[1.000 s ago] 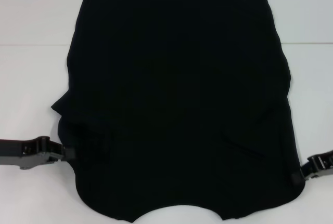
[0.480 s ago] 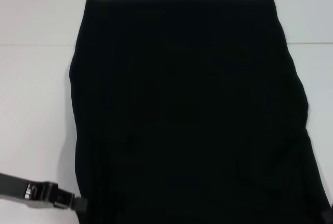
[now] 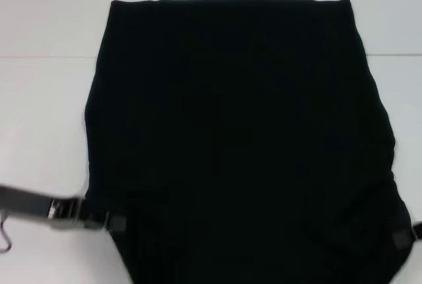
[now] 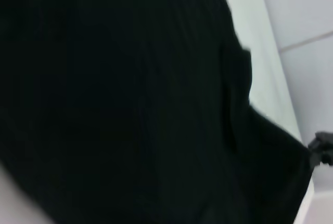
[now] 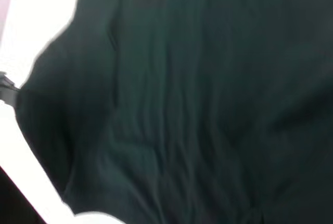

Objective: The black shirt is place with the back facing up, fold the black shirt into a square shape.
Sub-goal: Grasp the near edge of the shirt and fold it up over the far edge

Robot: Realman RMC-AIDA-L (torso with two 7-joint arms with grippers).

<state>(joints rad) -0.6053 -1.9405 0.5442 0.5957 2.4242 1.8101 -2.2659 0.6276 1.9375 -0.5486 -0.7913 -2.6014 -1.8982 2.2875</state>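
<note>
The black shirt (image 3: 237, 132) covers the middle of the white table, its straight far edge lying flat and its near part raised toward the camera. My left gripper (image 3: 111, 221) is shut on the shirt's near left edge. My right gripper (image 3: 401, 239) is shut on the near right edge, mostly cut off by the picture's border. In the left wrist view the black shirt (image 4: 130, 99) hangs as a taut sheet, with the right gripper (image 4: 322, 150) pinching its far corner. The right wrist view shows wrinkled shirt fabric (image 5: 197, 104) and the left gripper (image 5: 6, 90) at its edge.
The white table (image 3: 46, 119) lies bare on both sides of the shirt, with a thin seam line (image 3: 39, 56) running across it. A small wire loop (image 3: 5, 239) hangs under the left arm.
Both grippers have lifted the shirt's near part, so the curved near hem has left the picture. The far edge has slid toward me. The left arm dipped, then rose again.
</note>
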